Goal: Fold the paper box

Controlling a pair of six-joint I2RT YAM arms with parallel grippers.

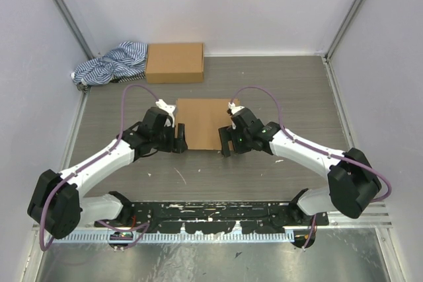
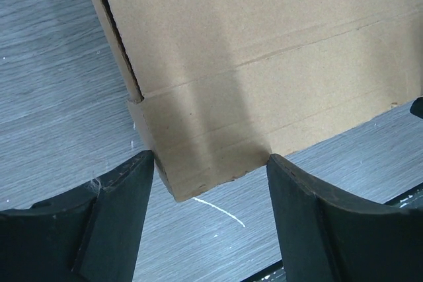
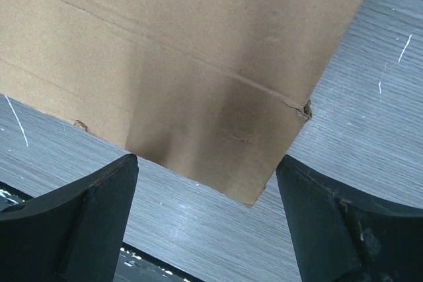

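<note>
The left tool (image 2: 210, 170) has its two dark fingers (image 2: 112, 216) spread wide; the nearest corner of the paper box (image 2: 264, 51) lies in the gap between them, on the grey wood-grain counter (image 2: 59, 97); each fingertip sits just beside a cardboard edge, contact unclear; crease lines cross the brown panel ahead of the tool; a thin white scratch (image 2: 221, 211) marks the counter between the fingers, just short of that corner.

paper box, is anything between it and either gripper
Nothing visible. The open left gripper and right gripper each frame a near corner of the paper box; the second cardboard box and striped cloth lie beyond it.
</note>
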